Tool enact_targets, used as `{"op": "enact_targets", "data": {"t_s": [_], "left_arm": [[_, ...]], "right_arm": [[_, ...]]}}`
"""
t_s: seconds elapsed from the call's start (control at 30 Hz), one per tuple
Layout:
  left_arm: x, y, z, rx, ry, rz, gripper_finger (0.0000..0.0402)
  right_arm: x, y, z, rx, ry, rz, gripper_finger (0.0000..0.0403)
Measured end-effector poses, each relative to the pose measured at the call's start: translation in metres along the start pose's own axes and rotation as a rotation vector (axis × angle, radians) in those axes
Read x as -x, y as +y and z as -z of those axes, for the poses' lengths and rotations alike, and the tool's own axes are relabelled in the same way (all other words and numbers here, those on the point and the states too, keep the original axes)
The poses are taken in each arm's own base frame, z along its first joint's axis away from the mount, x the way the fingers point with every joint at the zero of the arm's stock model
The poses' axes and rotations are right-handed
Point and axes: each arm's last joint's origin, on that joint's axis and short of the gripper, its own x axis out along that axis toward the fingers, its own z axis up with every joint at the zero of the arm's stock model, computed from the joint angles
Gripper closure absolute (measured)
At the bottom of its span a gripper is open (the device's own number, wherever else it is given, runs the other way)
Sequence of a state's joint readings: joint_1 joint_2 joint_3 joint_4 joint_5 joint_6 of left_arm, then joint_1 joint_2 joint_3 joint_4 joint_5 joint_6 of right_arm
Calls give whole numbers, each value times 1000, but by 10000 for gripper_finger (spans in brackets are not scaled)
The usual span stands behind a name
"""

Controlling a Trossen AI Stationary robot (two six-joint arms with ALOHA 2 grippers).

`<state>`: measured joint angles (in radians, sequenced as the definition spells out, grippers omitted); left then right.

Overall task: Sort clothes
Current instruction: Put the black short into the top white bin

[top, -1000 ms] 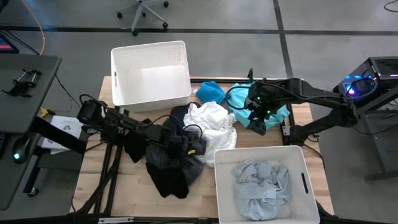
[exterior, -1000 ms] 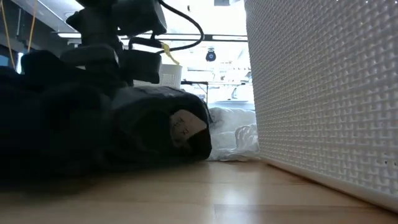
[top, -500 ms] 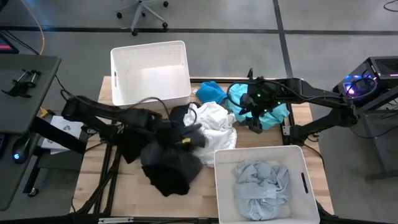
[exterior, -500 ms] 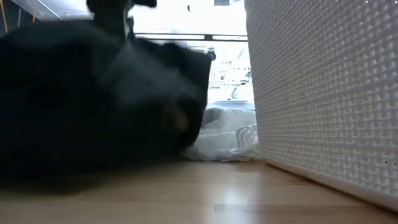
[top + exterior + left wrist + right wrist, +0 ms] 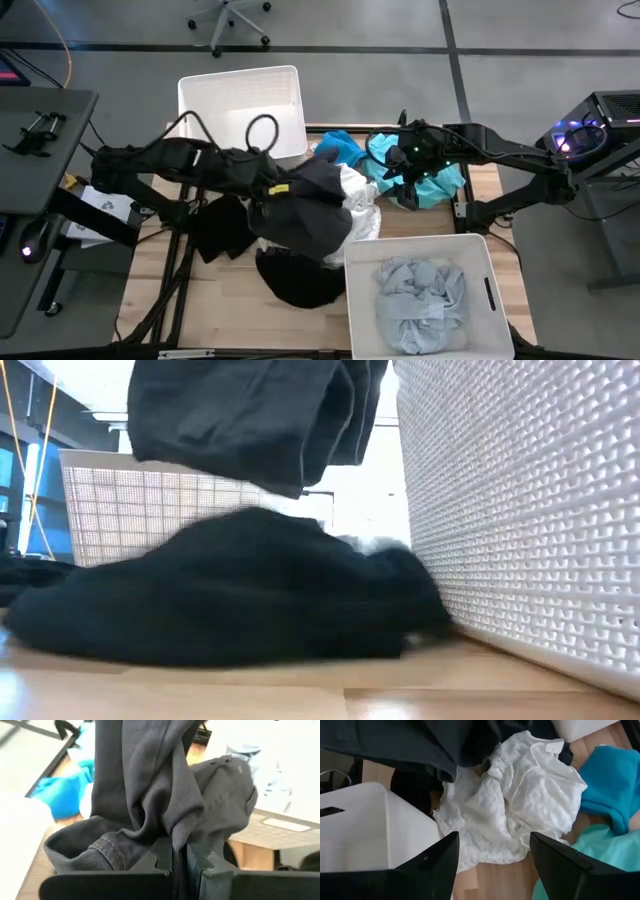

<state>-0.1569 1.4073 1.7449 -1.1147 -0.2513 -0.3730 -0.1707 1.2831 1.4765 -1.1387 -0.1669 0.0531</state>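
Observation:
My left gripper (image 5: 283, 190) is shut on a dark grey garment (image 5: 305, 208), lifted above the table's middle; it hangs in the low view (image 5: 250, 420) and shows in the left wrist view (image 5: 150, 795). Black clothes (image 5: 295, 280) lie heaped on the table below it, also in the low view (image 5: 230, 600). A white garment (image 5: 510, 805) lies in the middle, partly under the dark one. My right gripper (image 5: 492, 865) is open above the white garment, near the turquoise garment (image 5: 435, 180) and the bright blue one (image 5: 338, 148). My left gripper pinches a gathered fold of the dark grey garment (image 5: 177, 842) between its two fingers (image 5: 160, 862); several layers bunch there. The garment is lifted clear of the table and hangs slack below the gripper, its lower edge above the black heap.
An empty white bin (image 5: 242, 115) stands at the far left of the table. A second white bin (image 5: 425, 290) at the near right holds pale grey-blue clothes (image 5: 420, 295); its wall fills the low view's right (image 5: 520, 520).
My left gripper has risen and gone toward the table's far side with the dark grey garment, which has been pulled off the black heap and now hangs clear. The black heap stays on the table. My right gripper has kept nearly still.

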Motion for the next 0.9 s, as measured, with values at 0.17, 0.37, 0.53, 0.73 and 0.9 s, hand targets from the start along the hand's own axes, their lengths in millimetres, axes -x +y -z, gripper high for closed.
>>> {"op": "enact_targets", "data": {"t_s": [0.17,0.37,0.53,0.73,0.9], "left_arm": [[-30,1,19,-11,178,-50,401],[-37,-7,13,39,177,46,401],[3,-2,-12,16,-14,21,401],[67,15,-40,-115,-295,-250,401],[99,39,-50,-268,-344,-691,401]], "right_arm": [[0,0,-2,-16,-20,-1,174],[0,0,-8,-25,-79,-5,174],[2,-1,-17,-17,-172,-9,174],[5,-5,-27,-107,-283,-13,174],[7,-8,-31,-177,-325,-21,174]]}}
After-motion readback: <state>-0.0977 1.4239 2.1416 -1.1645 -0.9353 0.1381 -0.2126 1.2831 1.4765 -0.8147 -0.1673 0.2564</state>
